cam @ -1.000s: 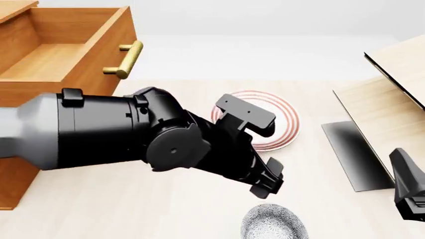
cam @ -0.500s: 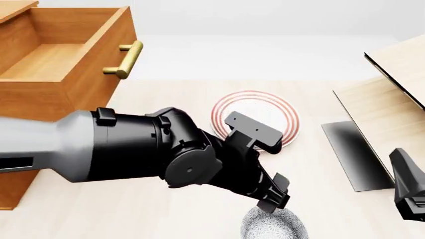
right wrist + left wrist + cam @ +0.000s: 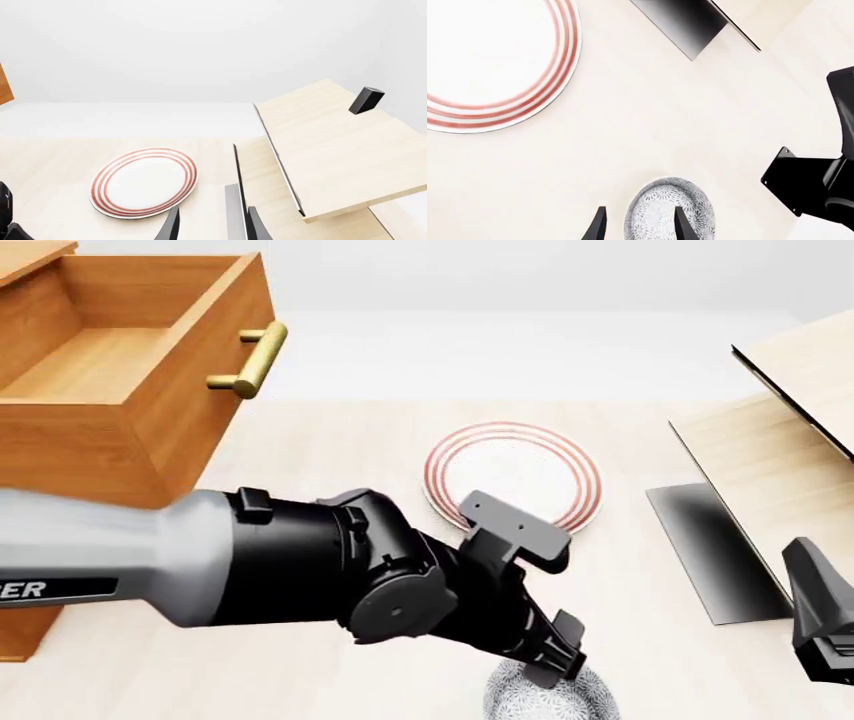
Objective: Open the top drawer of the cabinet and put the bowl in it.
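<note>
The speckled bowl (image 3: pixel 660 212) sits on the table at the near edge, partly hidden under my left arm in the front view (image 3: pixel 587 702). My left gripper (image 3: pixel 639 227) is open and low over it, one finger inside the rim and the other outside. The top drawer (image 3: pixel 120 355) of the orange-brown cabinet (image 3: pixel 27 625) stands pulled out at the far left, its light interior empty and its brass handle (image 3: pixel 254 360) facing right. My right gripper (image 3: pixel 212 227) is open and holds nothing. It rests at the right edge of the front view (image 3: pixel 821 625).
A flat white plate with red rings (image 3: pixel 514 465) lies just beyond the bowl, mid-table. A pale wood structure with a black edge (image 3: pixel 787 460) and a dark panel (image 3: pixel 707 550) fill the right side. The right arm's black mount (image 3: pixel 814 185) is at the far right edge.
My left arm has swung toward the near edge and dropped. Its open gripper went from above the plate's near side to straddling the bowl's rim. The right arm stayed still.
</note>
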